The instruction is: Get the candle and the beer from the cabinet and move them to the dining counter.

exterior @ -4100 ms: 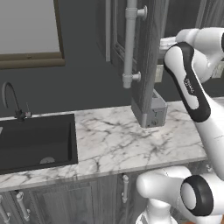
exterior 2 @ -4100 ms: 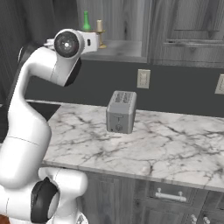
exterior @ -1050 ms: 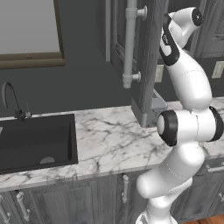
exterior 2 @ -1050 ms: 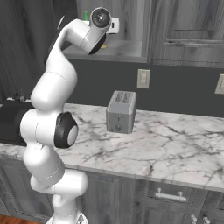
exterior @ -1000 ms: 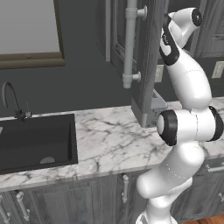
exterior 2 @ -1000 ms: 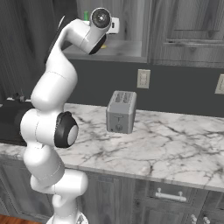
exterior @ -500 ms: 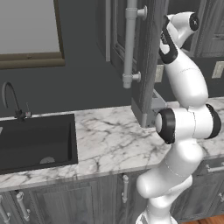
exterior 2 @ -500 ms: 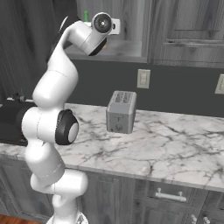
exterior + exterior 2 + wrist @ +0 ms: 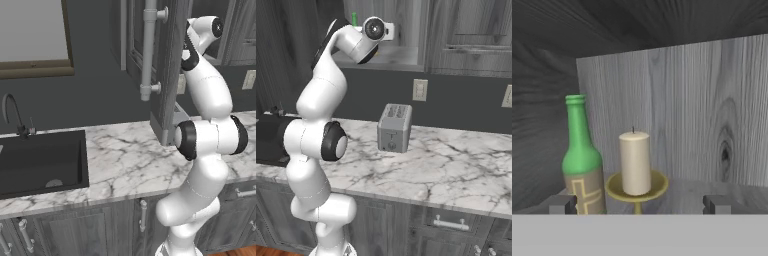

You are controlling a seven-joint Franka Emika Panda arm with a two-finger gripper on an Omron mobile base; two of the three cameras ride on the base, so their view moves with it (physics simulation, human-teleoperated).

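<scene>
Cabinet (image 9: 406,30) first, since it is the biggest thing I have to work inside: its door (image 9: 167,70) hangs open beside my arm, and the shelf (image 9: 712,192) within carries both things I am after, high above the marble desk (image 9: 446,165) where the toaster (image 9: 393,127) stands. My arm is stretched up to that shelf, and my pincer (image 9: 639,205) is spread wide and holds nothing, its two tips showing low at either side of the hand view. The beer (image 9: 582,160) stands upright at the left, just beside the candle (image 9: 635,165), which sits upright on its gold holder almost midway between my tips, with the wood back wall behind both. I judge the candle is the one lined up for the first grab. To do it well I should push straight in, keeping level, so the left tip slips through the narrow gap between bottle and candle without nudging the bottle over. Closing on the wax column rather than the thin dish should give the surer hold. Then lift a little before drawing back, so the base clears the shelf edge.
</scene>
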